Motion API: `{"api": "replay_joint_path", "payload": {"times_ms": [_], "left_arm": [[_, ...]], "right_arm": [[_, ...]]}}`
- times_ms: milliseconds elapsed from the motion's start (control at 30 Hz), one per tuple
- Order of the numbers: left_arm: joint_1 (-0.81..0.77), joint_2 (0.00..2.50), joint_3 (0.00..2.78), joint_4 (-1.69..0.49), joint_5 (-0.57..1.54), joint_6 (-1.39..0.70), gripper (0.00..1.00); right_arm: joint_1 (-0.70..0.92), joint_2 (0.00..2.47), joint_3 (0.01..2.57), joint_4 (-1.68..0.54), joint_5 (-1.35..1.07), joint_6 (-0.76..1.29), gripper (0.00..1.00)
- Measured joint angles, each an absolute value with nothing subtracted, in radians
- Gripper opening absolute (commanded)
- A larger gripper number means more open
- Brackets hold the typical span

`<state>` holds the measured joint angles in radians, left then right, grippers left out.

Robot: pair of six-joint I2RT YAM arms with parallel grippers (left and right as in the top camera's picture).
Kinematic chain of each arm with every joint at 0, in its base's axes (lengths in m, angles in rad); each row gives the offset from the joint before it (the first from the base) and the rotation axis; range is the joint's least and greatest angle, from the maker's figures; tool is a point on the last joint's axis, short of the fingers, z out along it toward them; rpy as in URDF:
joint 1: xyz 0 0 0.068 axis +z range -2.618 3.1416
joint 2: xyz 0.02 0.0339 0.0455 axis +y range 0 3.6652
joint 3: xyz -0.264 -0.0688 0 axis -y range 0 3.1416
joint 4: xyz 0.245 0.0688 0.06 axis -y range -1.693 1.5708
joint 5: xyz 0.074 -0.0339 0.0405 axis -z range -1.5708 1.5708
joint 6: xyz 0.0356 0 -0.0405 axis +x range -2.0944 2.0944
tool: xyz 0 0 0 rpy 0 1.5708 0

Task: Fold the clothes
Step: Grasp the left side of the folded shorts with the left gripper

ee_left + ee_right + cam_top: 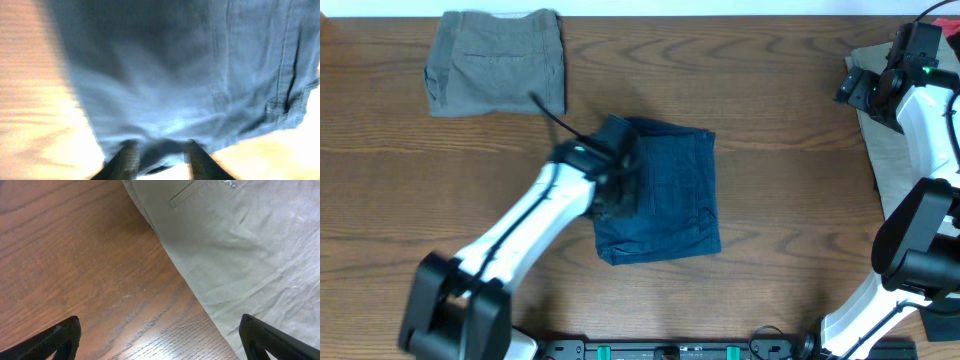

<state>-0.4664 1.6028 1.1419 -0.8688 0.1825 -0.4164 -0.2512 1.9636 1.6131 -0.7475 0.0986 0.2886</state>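
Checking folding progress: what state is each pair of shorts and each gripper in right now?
Dark navy blue cotton shorts: folded square, mid-table.
Grey-olive cotton shorts: folded, lying apart.
Light beige cotton shorts: lying flat, seemingly unfolded.
Left gripper: open, at navy shorts' edge.
Right gripper: wide open, empty.

A dark brown wood-grain table (790, 90) fills the overhead view, its far edge meeting a pale strip (720, 6) along the top. Soft light sheens the grain in the right wrist view.
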Motion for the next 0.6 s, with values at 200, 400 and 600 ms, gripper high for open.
{"api": "replay_joint_path", "payload": {"times_ms": [200, 400, 600], "left_arm": [[-0.249, 1.575, 1.144, -0.889, 0.113, -0.392, 0.9], [-0.083, 1.595, 1.091, -0.809, 0.282, -0.275, 0.97], [-0.067, 1.666, 1.024, -0.706, 0.449, -0.191, 0.97]], "right_arm": [[-0.251, 1.964, 1.613, -0.748, 0.099, 0.289, 0.99], [-0.251, 1.964, 1.613, -0.748, 0.099, 0.289, 0.99], [-0.251, 1.964, 1.613, -0.748, 0.099, 0.289, 0.99]]}}
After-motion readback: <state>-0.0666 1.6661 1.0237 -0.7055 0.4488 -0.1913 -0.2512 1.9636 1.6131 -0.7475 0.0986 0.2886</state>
